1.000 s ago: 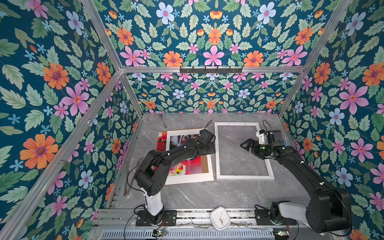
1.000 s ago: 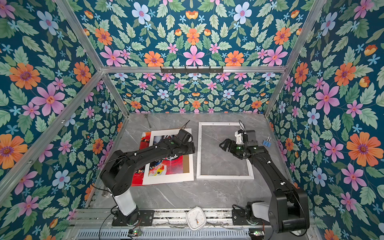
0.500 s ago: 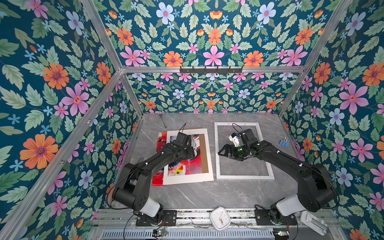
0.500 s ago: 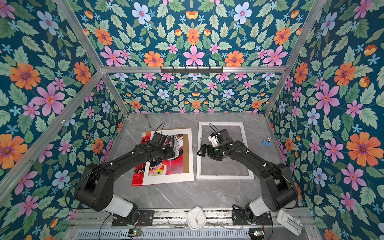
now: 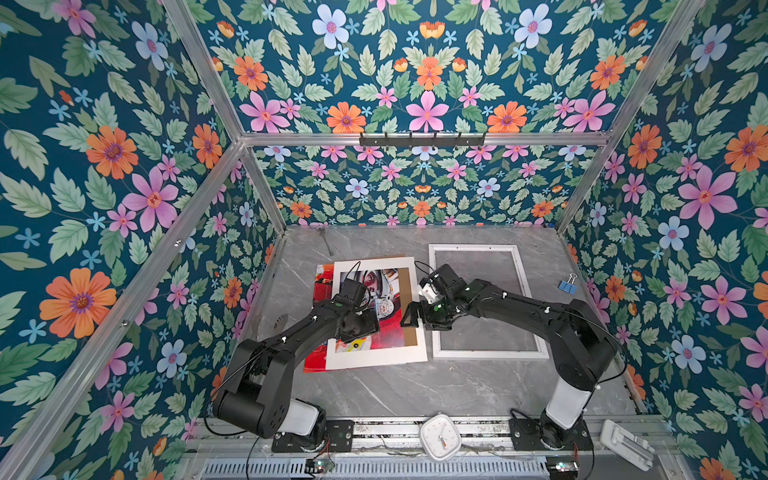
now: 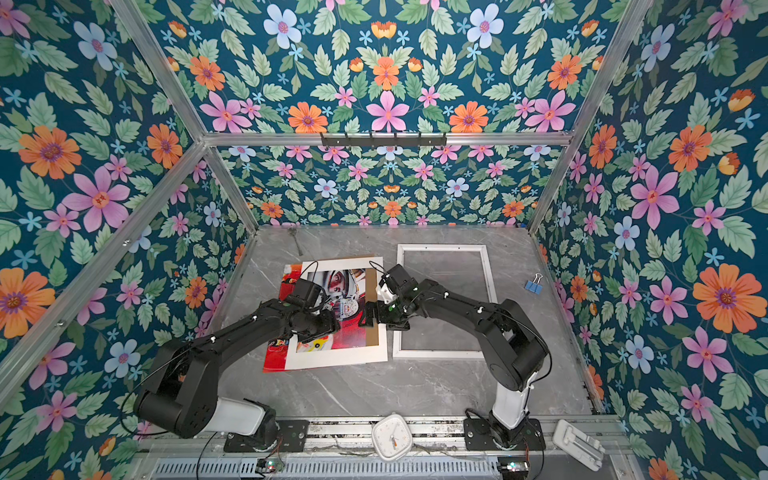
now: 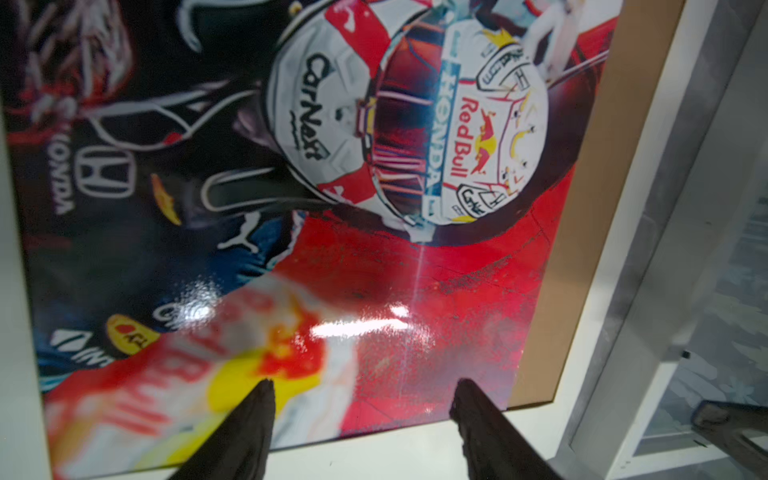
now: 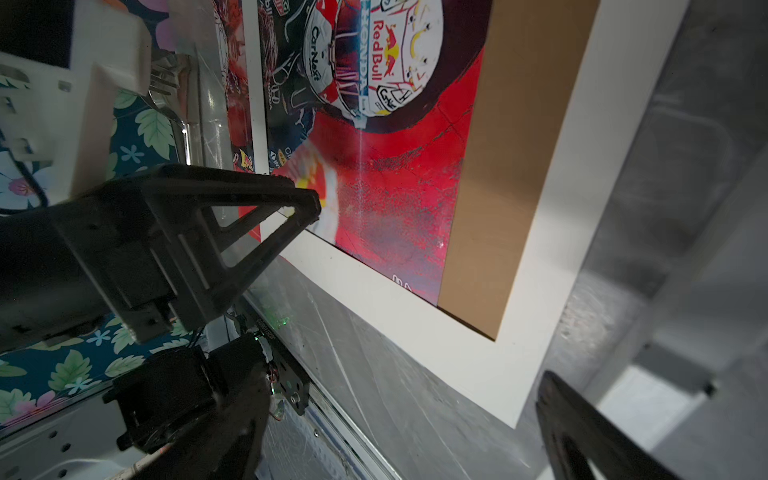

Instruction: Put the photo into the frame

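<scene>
The photo (image 5: 318,299) lies on the table under a white mat board (image 5: 374,357). Its red print with helmets shows through the mat's window (image 7: 374,124). A brown backing board (image 5: 409,299) shows as a strip along the window's right side. The white frame (image 5: 490,354) (image 6: 436,354) lies flat to the right, with a clear sheet inside it. My left gripper (image 7: 363,388) (image 5: 361,328) hovers open over the print near the window's front edge. My right gripper (image 8: 399,415) (image 5: 411,318) stands wide open at the mat's right edge, holding nothing.
A blue binder clip (image 5: 567,286) lies right of the frame. A white clock (image 5: 440,436) sits on the front rail, and a white fixture (image 5: 627,444) at the front right. A metal utensil (image 5: 326,241) lies near the back wall. Floral walls close in three sides.
My left gripper has drawn back toward the front left across the mat's window. My right gripper has swung left from over the frame to the mat's right edge. Both stayed open.
</scene>
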Available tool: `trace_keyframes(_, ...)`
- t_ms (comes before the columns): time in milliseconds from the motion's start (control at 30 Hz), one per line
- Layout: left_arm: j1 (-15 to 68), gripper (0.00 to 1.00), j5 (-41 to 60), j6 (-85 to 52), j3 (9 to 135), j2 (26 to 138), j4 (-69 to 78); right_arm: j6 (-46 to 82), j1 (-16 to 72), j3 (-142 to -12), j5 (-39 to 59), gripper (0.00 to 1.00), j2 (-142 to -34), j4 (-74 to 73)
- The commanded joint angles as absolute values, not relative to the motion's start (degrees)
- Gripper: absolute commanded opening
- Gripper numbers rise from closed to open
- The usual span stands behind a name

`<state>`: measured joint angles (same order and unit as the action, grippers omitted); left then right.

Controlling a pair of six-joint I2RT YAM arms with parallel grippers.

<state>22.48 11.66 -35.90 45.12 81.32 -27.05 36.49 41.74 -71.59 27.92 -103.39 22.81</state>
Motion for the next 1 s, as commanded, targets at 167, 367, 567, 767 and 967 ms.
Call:
trace_keyframes(167,20.2,0.72,9.4,-35.2,44.5,78.8,-31.4,43.8,43.1,-72.1,20.0,0.99,-106.1,25.9)
trace_keyframes(367,20.2,0.72,13.7,-35.2,43.3,78.2,-29.7,45.5,43.3,-72.5,17.0,0.99,-107.6,29.1)
trace_keyframes(567,20.3,0.72,17.7,-34.2,43.0,79.6,-28.8,45.0,43.4,-73.7,16.6,0.99,-109.3,31.2)
trace_keyframes(767,20.2,0.71,20.0,-34.8,41.3,79.3,-27.6,43.7,43.4,-75.0,13.9,0.99,-109.3,35.1)
trace_keyframes(967,20.2,0.71,23.5,-35.6,40.1,77.5,-27.3,43.6,43.4,-73.9,22.4,0.99,-110.2,29.9)
